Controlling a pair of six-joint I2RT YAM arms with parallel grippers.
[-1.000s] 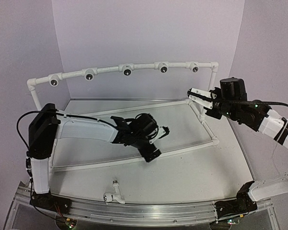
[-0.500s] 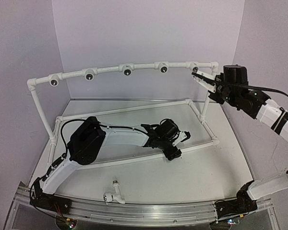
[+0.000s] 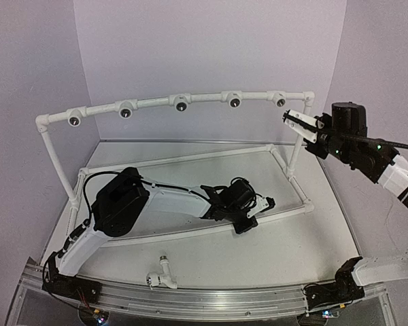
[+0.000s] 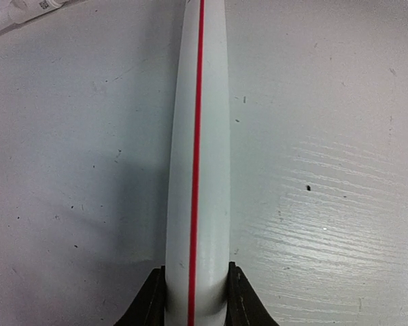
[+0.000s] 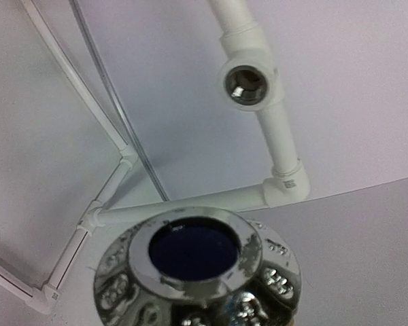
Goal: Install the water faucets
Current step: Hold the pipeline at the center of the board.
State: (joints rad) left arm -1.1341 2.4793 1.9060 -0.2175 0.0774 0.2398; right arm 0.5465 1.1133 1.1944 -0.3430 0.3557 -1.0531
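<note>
The white faucet [image 3: 161,276] is lying on the bench [image 3: 258,258] at the lower centre of the top view, near the front rail and well apart from both arms. The left gripper [image 3: 262,204] is reaching across to the middle of the frame, and its jaws are gripping the front base pipe [image 4: 197,136], a white tube with a red stripe running up the left wrist view. The right gripper [image 3: 292,121] is hanging at the upper right, near the corner post of the pipe frame [image 3: 156,103]. Its jaws are closed and are carrying a chrome-rimmed piece [image 5: 194,261] with a dark blue centre, filling the bottom of the right wrist view. An open socket [image 5: 245,83] is facing it from the top of that view, apart from it.
</note>
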